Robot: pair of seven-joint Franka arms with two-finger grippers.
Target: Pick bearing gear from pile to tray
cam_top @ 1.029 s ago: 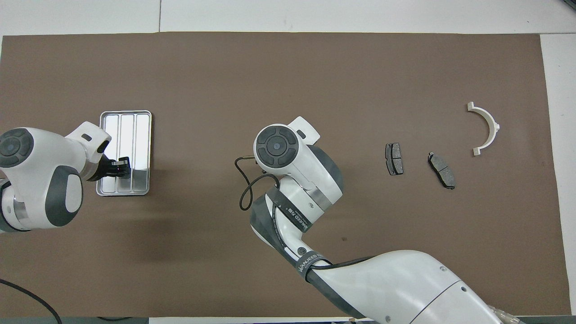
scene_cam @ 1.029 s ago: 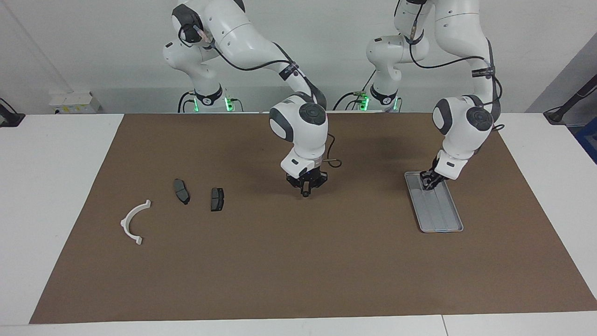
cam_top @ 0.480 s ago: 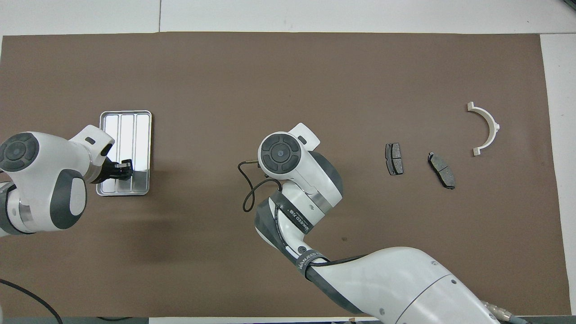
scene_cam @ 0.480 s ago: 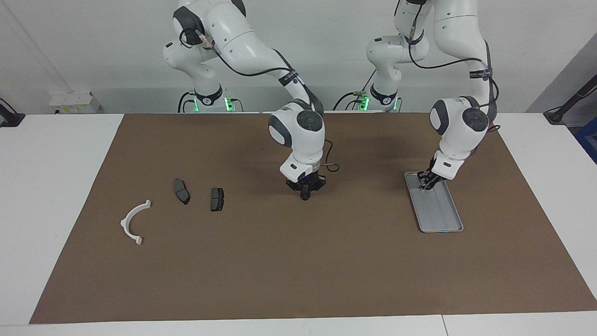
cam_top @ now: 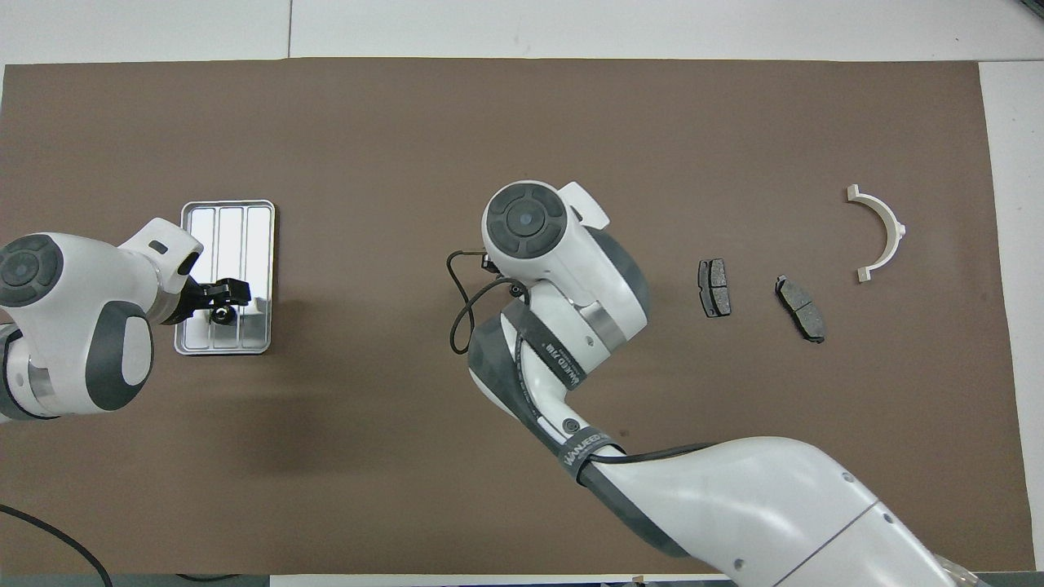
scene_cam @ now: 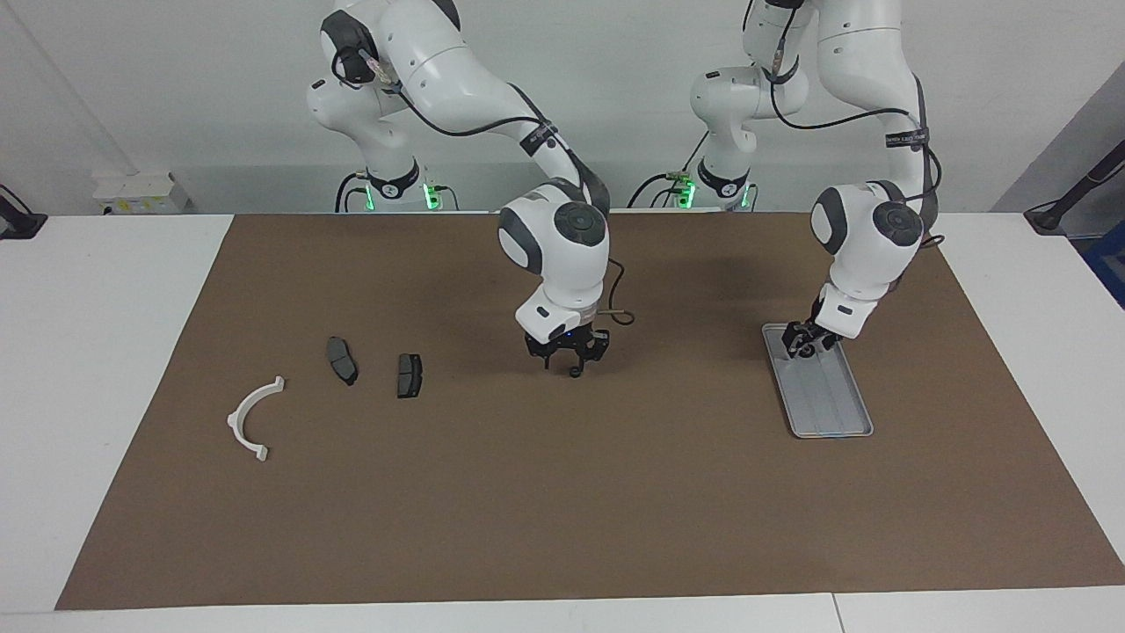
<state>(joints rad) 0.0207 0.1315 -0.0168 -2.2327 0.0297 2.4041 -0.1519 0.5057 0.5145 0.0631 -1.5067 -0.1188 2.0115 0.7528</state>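
While the left gripper [scene_cam: 802,345] hangs spread over the tray's [scene_cam: 845,424] robot-side end above a small black round piece [cam_top: 219,311], the right gripper [scene_cam: 567,356] hangs spread mid-mat [scene_cam: 562,510], with 2 dark plates [scene_cam: 342,360] and white arc [scene_cam: 251,418] farther out.

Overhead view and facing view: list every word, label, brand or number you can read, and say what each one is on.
"WANEED": partly legible white lettering on the two dark cable straps around the right arm; the letters after it are too small to read.
Dark cable strap on the left arm: white lettering, too small to read.
Tray, dark grey plates, white arc piece and brown mat: no text visible.
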